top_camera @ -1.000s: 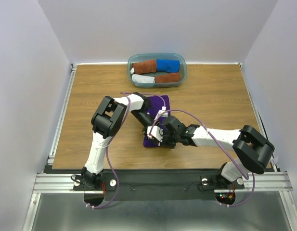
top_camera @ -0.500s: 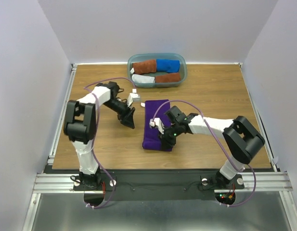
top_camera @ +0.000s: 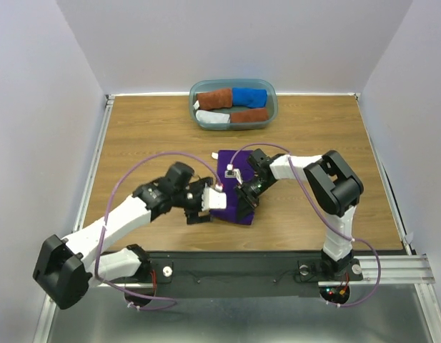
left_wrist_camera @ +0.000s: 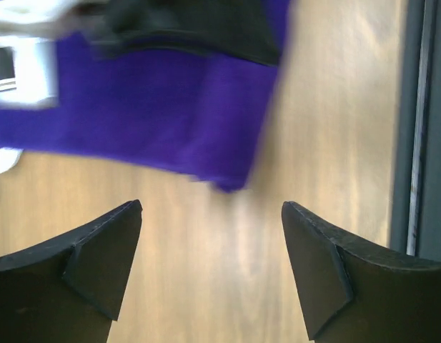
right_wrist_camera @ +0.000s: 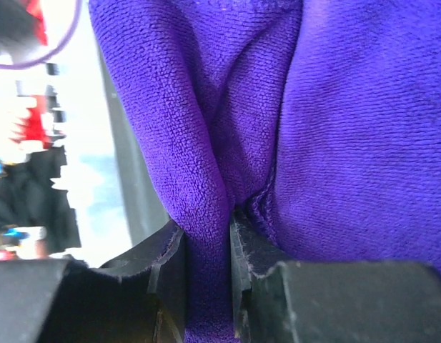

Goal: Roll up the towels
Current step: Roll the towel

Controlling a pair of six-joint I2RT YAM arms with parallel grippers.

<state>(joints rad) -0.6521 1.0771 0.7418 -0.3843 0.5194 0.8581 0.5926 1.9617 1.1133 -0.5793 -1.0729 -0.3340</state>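
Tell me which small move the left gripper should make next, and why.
Probably ease the left gripper forward onto the purple towel, at its near corner, and close. Its jaws stand open over the table, just short of that corner, while the right gripper is shut on a fold of it.

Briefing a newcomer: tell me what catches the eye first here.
A deep purple towel lies in the middle of the table, the right gripper shut on a pinched fold of it. The left gripper hangs open over bare wood by the towel's corner. At the far edge, a teal tub holds rolled towels, rust-brown, blue and grey.
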